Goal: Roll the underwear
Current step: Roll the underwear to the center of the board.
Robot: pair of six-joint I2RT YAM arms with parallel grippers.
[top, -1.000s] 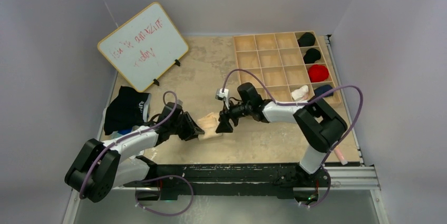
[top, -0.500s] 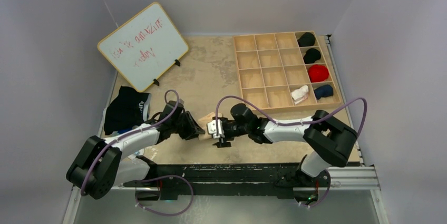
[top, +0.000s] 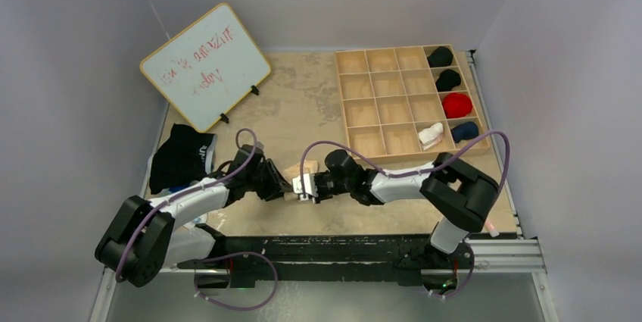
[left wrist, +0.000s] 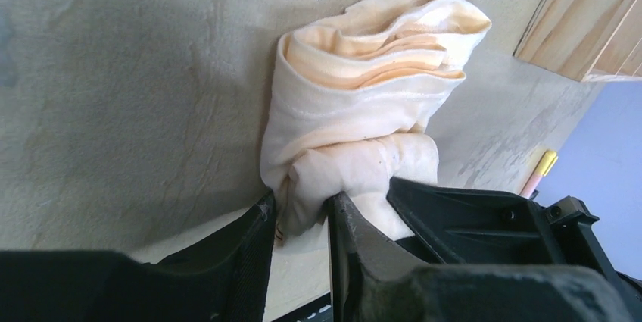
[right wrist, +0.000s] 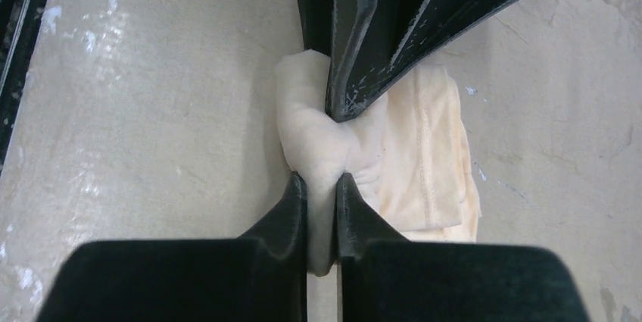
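Observation:
The cream underwear point(left wrist: 363, 87) lies bunched and partly rolled on the tan table, near the front edge between both arms point(top: 295, 168). My left gripper point(left wrist: 300, 204) is shut on the roll's near end, with cloth squeezed between its black fingers. Meeting it from the right, my right gripper point(right wrist: 321, 179) is shut on a fold of the same underwear point(right wrist: 409, 155). In the right wrist view the left fingers point(right wrist: 363, 34) sit just beyond that fold. From above, the left gripper point(top: 282, 184) and right gripper point(top: 303, 186) nearly touch and hide most of the cloth.
A wooden compartment tray point(top: 394, 98) stands at the back right, holding rolled black point(top: 440, 57), red point(top: 456, 104), navy point(top: 464, 131) and white point(top: 431, 134) garments. A whiteboard point(top: 205, 66) leans at the back left. Dark clothes point(top: 180, 157) are piled at the left edge. A pink marker point(top: 487, 223) lies front right.
My right gripper swung down and left to the underwear, turned, and shut on a fold of it. The left gripper stayed on the cloth, shifting only slightly.

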